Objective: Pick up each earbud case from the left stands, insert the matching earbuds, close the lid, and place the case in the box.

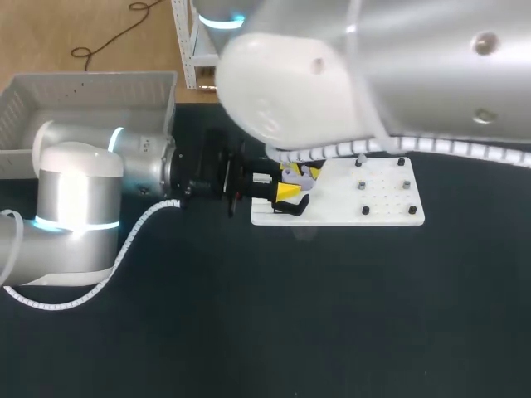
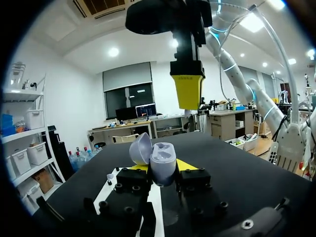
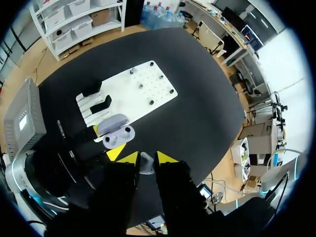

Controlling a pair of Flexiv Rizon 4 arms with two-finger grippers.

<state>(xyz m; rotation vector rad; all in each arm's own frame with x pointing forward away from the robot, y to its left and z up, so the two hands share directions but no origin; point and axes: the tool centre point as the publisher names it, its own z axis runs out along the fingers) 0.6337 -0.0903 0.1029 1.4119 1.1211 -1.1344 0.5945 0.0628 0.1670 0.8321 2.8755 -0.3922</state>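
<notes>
Earbud case (image 2: 163, 167) open, lid (image 2: 140, 147) raised

1. My left arm (image 1: 79, 199) and right arm (image 1: 373, 75) are silvery white and rounded, with glowing pale-blue joint rings.
2. White ribbed cable hoses (image 1: 137, 232) run along them.
3. My right gripper (image 3: 143, 157) is black with yellow tips.

A dark, rectangular table (image 1: 290, 315) carries everything. A flat white board (image 1: 390, 214) lies on it right of the middle, studded with small black pegs (image 1: 365, 210). A grey, open-topped box (image 1: 91, 91) sits at the table's far left edge, well apart from the board.
</notes>
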